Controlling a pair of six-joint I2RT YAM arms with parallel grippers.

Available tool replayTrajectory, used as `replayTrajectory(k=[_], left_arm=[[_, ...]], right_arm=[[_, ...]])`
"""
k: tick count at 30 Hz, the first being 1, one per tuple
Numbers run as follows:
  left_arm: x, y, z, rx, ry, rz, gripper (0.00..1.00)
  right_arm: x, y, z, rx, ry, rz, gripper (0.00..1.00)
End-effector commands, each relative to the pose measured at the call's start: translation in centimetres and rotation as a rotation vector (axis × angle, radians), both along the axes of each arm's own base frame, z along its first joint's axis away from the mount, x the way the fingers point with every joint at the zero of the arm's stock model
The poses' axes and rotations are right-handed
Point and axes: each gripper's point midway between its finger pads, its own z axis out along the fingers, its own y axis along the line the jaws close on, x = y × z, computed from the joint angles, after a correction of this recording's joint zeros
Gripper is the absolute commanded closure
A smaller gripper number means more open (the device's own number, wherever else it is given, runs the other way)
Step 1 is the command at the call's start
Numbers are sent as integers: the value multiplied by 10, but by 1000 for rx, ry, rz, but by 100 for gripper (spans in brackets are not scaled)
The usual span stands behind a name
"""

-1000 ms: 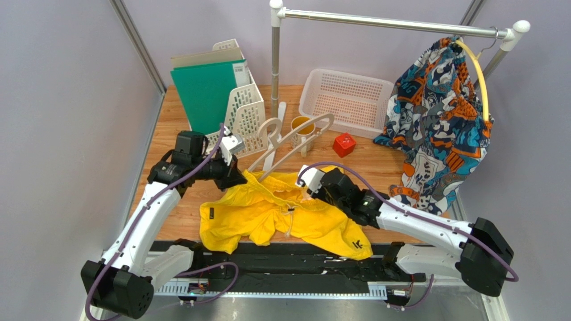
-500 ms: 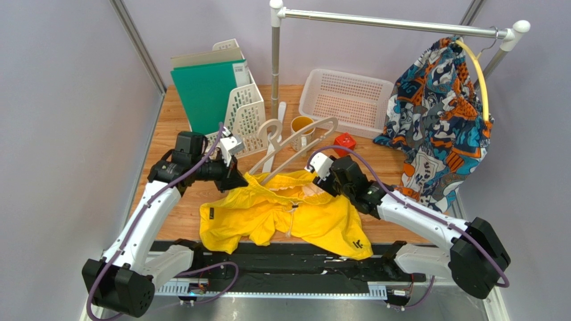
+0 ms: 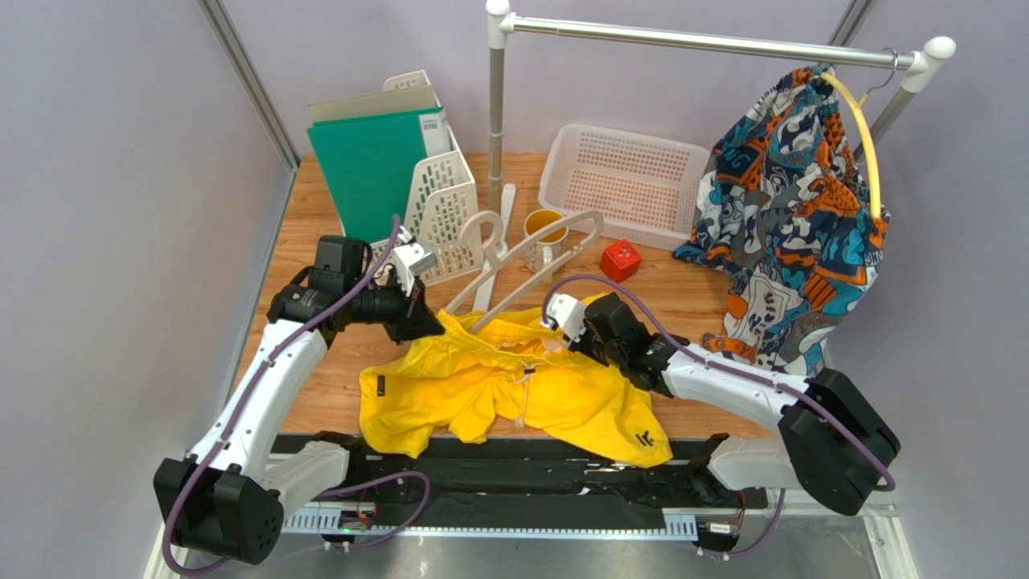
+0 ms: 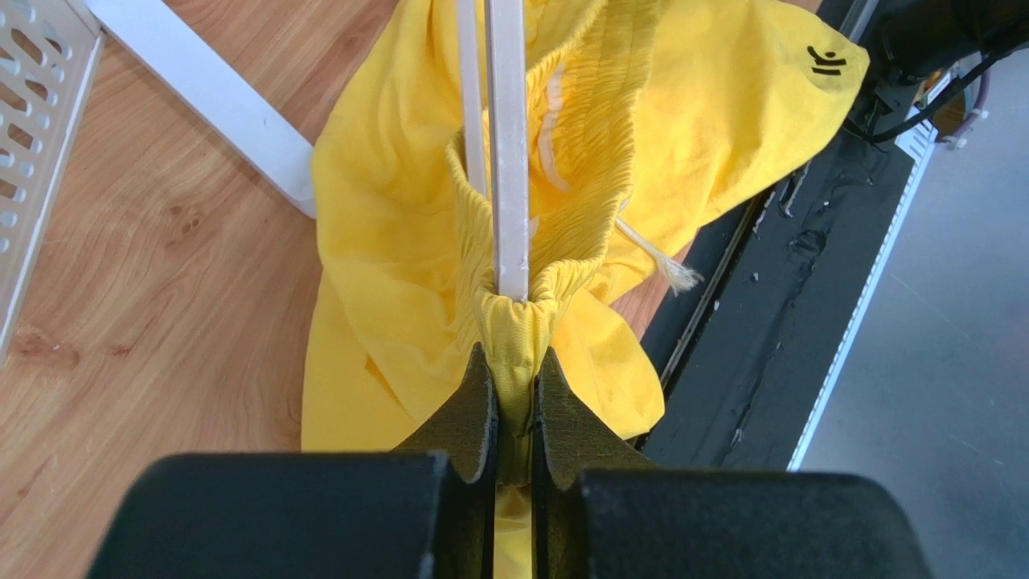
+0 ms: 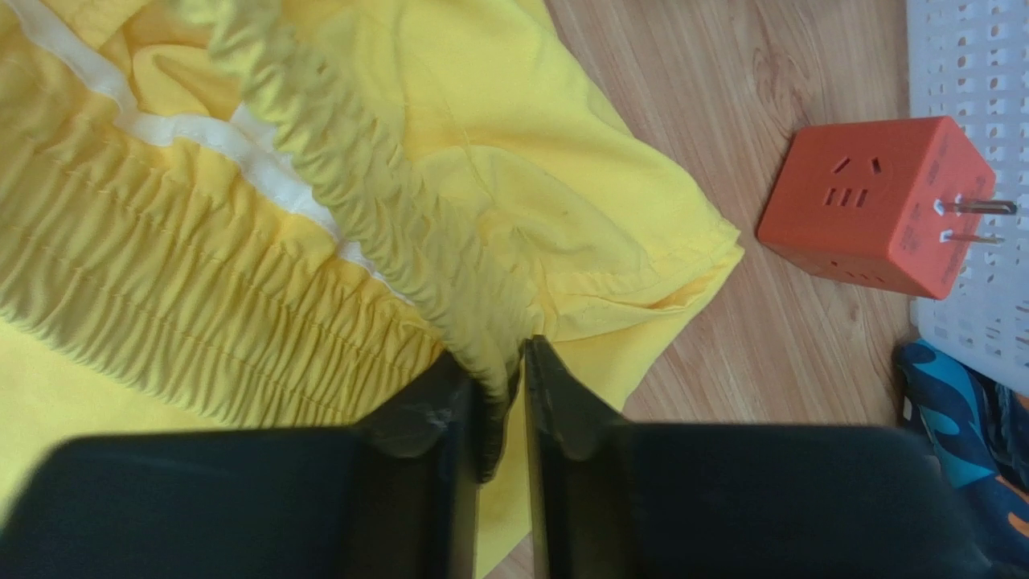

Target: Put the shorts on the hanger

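Near the front middle of the bench [image 3: 317, 398] lie the shorts [image 3: 483, 392], waistband towards the far side. The hanger [image 4: 509, 157] slants across the waistband, its near end tucked inside the elastic at the left. The left claw [image 3: 425, 320] is clamped on the waistband just below that tucked-in end. The right claw [image 5: 522, 374] is pinched narrowly on the gathered elastic at the waistband's right end.

To do this step well, I judge the left pinch should hold the fabric and hanger end firm. The right claw should draw the elastic rightward and far, taut enough to clear the hanger's other shoulder without slipping.

By count:
- one pair of shorts
- one beige hanger
- one thin yellow hanger [image 3: 867, 133] carrying one patterned garment [image 3: 785, 229]
- one rail [image 3: 713, 42]
- one basket [image 3: 568, 157]
- one mug [image 3: 540, 224]
- one orange cube [image 3: 620, 259]
- one file rack [image 3: 441, 205]
- two claws
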Motion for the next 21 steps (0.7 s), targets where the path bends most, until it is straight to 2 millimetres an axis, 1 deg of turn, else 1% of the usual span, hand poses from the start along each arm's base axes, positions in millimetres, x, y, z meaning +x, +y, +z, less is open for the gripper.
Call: replayTrajectory(k=[1, 2, 3, 4, 5, 6, 7, 8, 9, 10, 11, 12, 13, 14, 15, 16, 17, 18, 19, 20, 21], left_arm=[[1, 4, 16, -25, -82, -27, 100], [-1, 7, 15, -25, -78, -22, 100], [0, 14, 19, -40, -99, -10, 100], [1, 18, 23, -50, -113, -12, 100], [-5, 20, 24, -59, -97, -18, 100], [-4, 25, 29, -71, -133, -27, 100], [-7, 25, 32, -72, -153, -46, 100], [-15, 25, 30, -68, -144, -70, 100], [-17, 27, 30, -40, -202, -99, 100], [-19, 29, 27, -27, -215, -110, 100], [-22, 31, 23, -1, -237, -132, 100], [-26, 32, 23, 10, -262, -145, 100], [-25, 38, 22, 21, -270, -131, 100], [-32, 38, 19, 36, -288, -174, 100], [-37, 39, 17, 48, -297, -201, 100], [-43, 41, 15, 63, -286, -215, 100], [-43, 45, 12, 101, -325, -250, 100], [-47, 46, 10, 119, -336, -273, 100], [-54, 49, 4, 136, -318, -296, 100], [-55, 53, -1, 185, -368, -340, 100], [-57, 56, -4, 208, -375, -354, 100]], right_arm=[[24, -8, 35, 67, -80, -98, 87], [25, -17, 47, 86, -64, -137, 99], [22, -18, 51, 116, -30, -125, 100], [17, -26, 60, 130, -7, -134, 100], [20, -39, 64, 135, -5, -171, 100], [18, -41, 67, 156, 11, -165, 100], [12, -50, 68, 157, 45, -175, 100], [18, -61, 75, 196, 60, -214, 100], [15, -59, 78, 253, 107, -206, 100], [8, -64, 72, 261, 180, -219, 100], [12, -78, 74, 288, 210, -275, 100], [13, -72, 84, 356, 251, -263, 100], [7, -77, 77, 362, 330, -288, 100], [10, -86, 76, 380, 356, -330, 100], [15, -86, 84, 406, 363, -335, 100], [15, -93, 79, 409, 401, -371, 100], [19, -97, 81, 419, 401, -391, 100], [24, -98, 88, 437, 396, -397, 100], [26, -102, 86, 443, 416, -421, 100], [28, -104, 88, 444, 419, -427, 100], [31, -104, 91, 442, 419, -429, 100]])
